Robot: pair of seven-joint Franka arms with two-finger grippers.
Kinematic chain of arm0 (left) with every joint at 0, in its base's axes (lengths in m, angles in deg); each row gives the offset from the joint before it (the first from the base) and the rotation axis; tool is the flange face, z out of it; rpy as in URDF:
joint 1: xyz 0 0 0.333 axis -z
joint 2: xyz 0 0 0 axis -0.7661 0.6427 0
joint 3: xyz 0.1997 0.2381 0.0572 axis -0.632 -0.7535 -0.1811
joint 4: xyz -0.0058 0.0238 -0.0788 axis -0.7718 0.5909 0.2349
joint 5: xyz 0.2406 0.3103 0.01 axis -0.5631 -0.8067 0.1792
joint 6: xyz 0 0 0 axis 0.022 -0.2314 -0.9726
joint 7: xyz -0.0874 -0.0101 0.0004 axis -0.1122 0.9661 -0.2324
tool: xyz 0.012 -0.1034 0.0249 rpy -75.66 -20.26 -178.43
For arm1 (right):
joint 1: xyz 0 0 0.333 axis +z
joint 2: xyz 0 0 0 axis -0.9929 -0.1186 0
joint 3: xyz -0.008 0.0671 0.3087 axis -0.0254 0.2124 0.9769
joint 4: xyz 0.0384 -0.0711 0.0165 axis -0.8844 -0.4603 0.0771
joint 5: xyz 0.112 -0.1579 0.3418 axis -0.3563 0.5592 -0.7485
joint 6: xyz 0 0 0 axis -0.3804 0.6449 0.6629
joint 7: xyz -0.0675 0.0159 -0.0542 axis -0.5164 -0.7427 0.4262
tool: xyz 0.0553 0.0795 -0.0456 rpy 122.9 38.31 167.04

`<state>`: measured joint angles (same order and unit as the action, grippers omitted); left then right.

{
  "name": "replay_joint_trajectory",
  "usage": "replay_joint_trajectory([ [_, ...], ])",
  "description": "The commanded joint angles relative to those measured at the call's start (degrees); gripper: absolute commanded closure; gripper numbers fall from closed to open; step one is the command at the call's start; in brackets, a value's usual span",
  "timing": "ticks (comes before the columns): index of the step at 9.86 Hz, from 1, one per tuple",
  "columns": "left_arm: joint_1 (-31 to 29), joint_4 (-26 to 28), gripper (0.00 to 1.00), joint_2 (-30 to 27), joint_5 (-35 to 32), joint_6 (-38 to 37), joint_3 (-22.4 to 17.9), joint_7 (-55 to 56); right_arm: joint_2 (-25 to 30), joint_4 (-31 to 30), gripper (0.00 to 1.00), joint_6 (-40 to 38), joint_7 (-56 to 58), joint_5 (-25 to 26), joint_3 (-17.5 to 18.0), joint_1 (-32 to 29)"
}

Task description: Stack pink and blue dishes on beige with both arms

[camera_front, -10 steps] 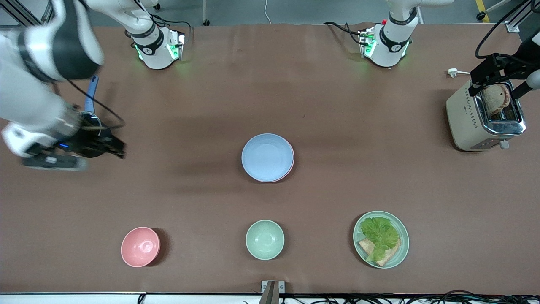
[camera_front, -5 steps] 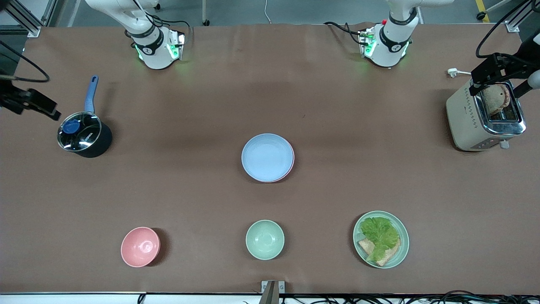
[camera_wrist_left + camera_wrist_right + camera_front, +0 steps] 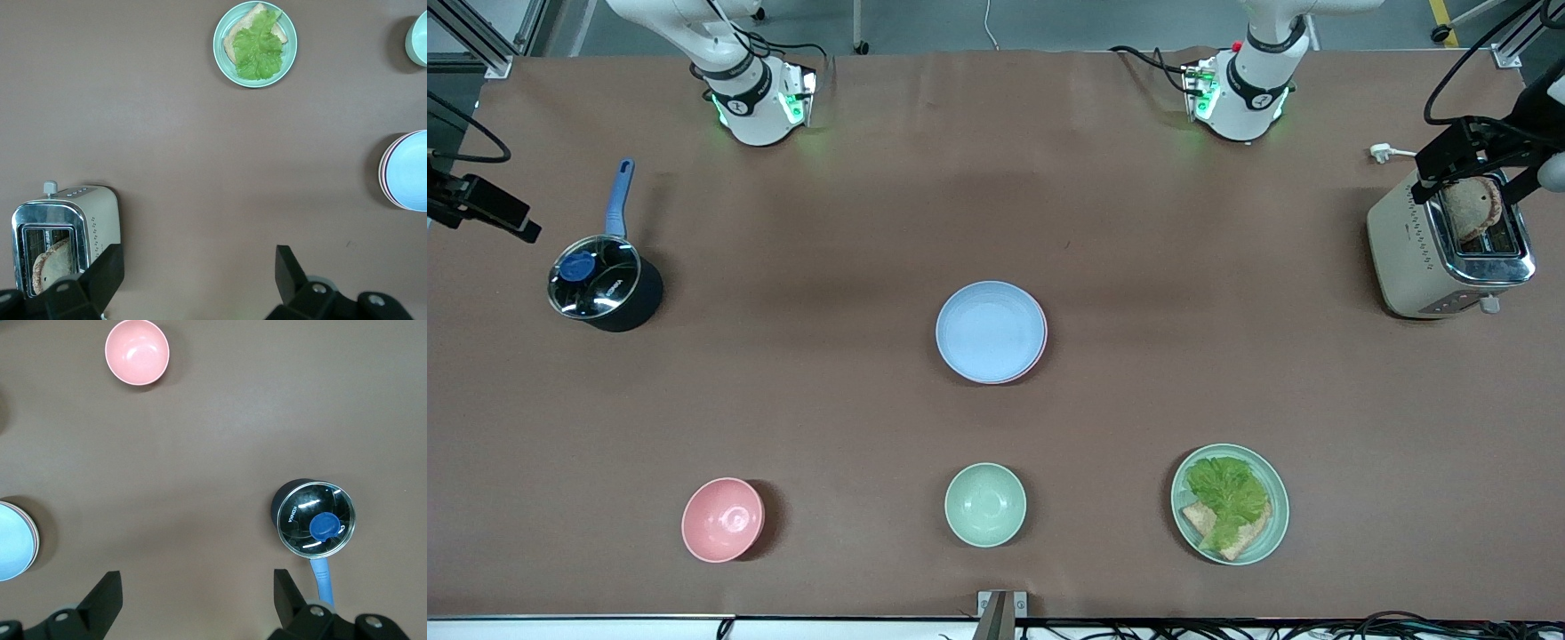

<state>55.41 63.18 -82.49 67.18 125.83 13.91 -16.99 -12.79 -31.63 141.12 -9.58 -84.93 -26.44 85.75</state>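
Right gripper (image 3: 489,209) has swung off the pot (image 3: 600,286) to the table edge, fingers apart; left gripper (image 3: 200,280) spread over toaster (image 3: 1449,253). Blue plate (image 3: 990,331) tops pink plate (image 3: 1040,351); stack looks done, keep clear.

A brown tabletop (image 3: 1138,267) carries a plate stack at its middle, blue plate (image 3: 990,331) on top and a pink rim (image 3: 1040,356) beneath. Nearest the front camera sit a pink bowl (image 3: 722,519), green bowl (image 3: 984,504) and lettuce plate (image 3: 1230,503). A lidded saucepan (image 3: 600,284) and toaster (image 3: 1449,249) occupy the ends.
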Motion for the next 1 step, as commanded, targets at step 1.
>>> replay_joint_trajectory([
  [1, -0.7, 1.7, 0.00, 0.2, -0.9, -0.6, 0.7, 0.3, -0.1, 0.7, 0.00, -1.0, 0.2, -1.2, 0.3, -0.8],
])
